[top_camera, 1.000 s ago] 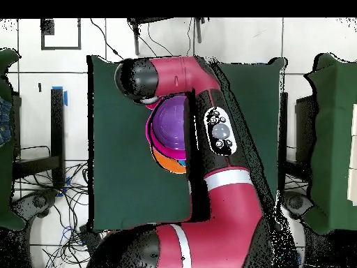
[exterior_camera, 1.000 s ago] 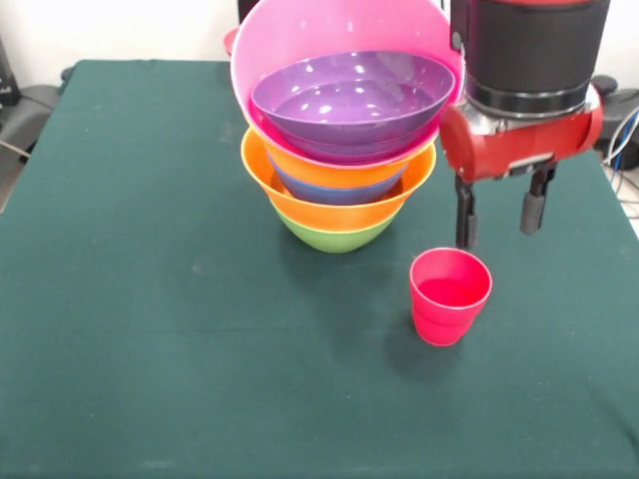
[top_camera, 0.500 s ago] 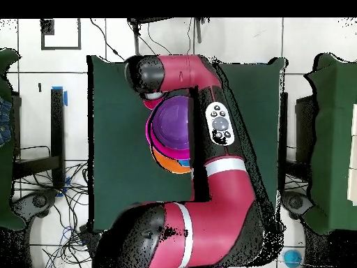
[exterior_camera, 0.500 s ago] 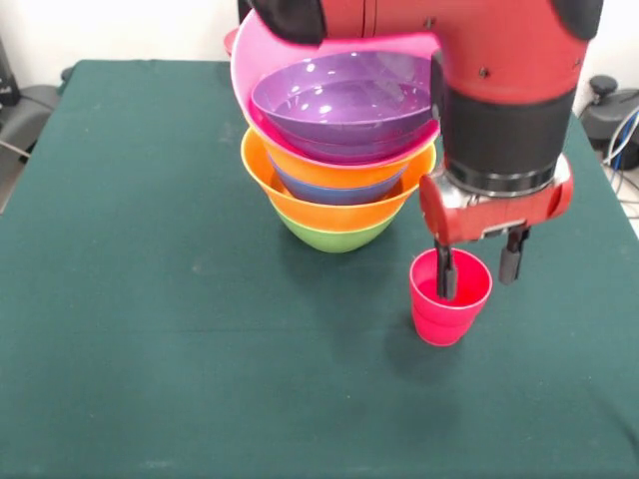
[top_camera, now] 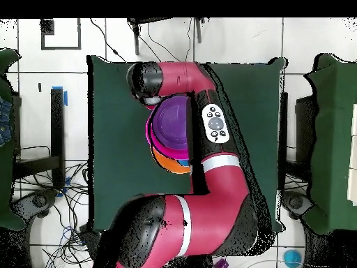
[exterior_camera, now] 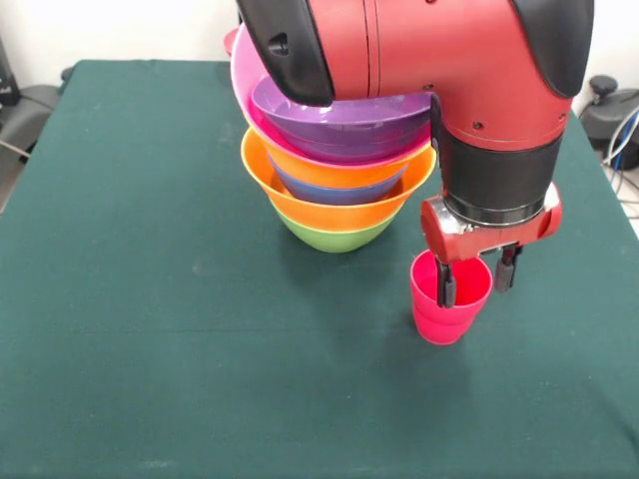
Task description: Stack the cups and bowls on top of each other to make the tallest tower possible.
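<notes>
Fingers of the gripper (exterior_camera: 475, 281) straddle the rim of the red cup (exterior_camera: 448, 299): one dark finger (exterior_camera: 446, 283) reaches down inside the cup's mouth, the other (exterior_camera: 504, 267) hangs just outside its wall. We see them spread apart, not yet pinched on the wall, so we judge the cup is not held.

We take the red cup as our landmark. It stands upright on the green tabletop (exterior_camera: 160, 329). Up and to the left of the cup, near but not touching it, stands the tower (exterior_camera: 339, 170): a green bowl (exterior_camera: 332, 236) at the base, an orange bowl (exterior_camera: 339, 208) nested in it, a blue bowl (exterior_camera: 334, 192) and a second orange rim above, then a large pink bowl (exterior_camera: 245, 80) tilted back with a purple bowl (exterior_camera: 339, 120) lying in it. The red and black arm (exterior_camera: 449, 70) comes down over the cup and hides part of the tower's top. In the overhead view the arm covers the cup, and only the purple bowl and the coloured rims round it show.

We judge the step in hand to be the pickup of the red cup. The next move calls for closing on the cup's wall, lifting straight up clear of the tabletop, then carrying it over to the purple bowl. The tilted pink bowl looks unsteady, so the cup should go down gently.
</notes>
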